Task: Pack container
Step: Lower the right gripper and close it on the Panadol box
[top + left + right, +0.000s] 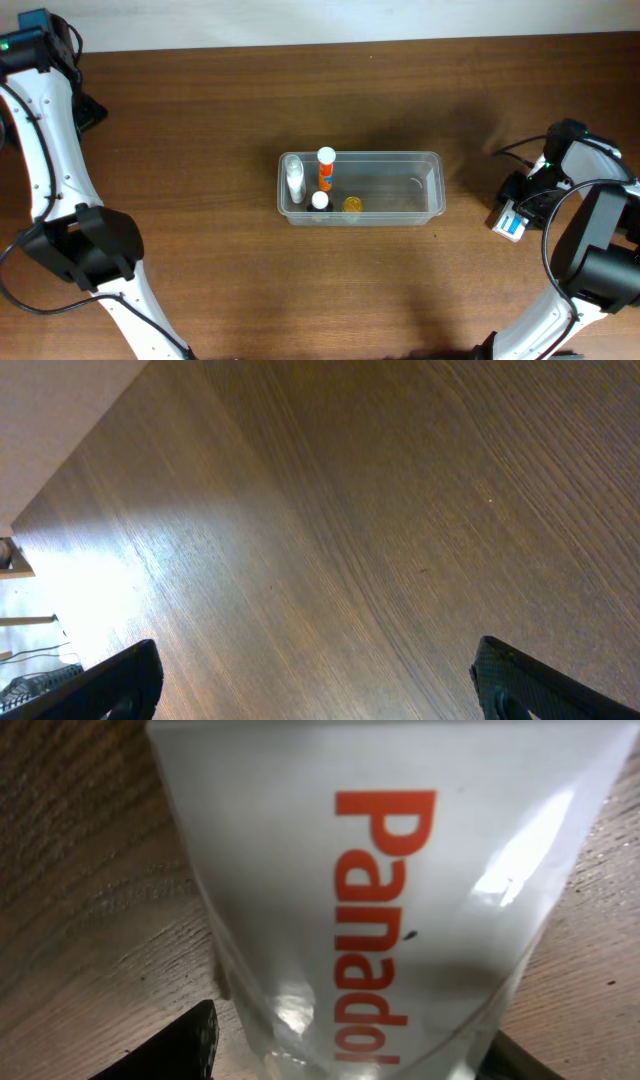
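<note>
The container (400,186) is a clear, shallow tub. It sits flat on the table (230,110). It has small bottles (325,170) in its left end.

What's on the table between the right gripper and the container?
Nothing: in the overhead view only bare table lies between the container and the right gripper astride the Panadol box.

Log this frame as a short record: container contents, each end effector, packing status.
container: clear plastic rectangular tub, mid-table
contents: white bottle, orange white-capped bottle, two smaller items, all at its left end
left end effector: open over wooden table
right end effector: straddling white Panadol pack on table; grip unclear
status: pack not yet in tub
</note>
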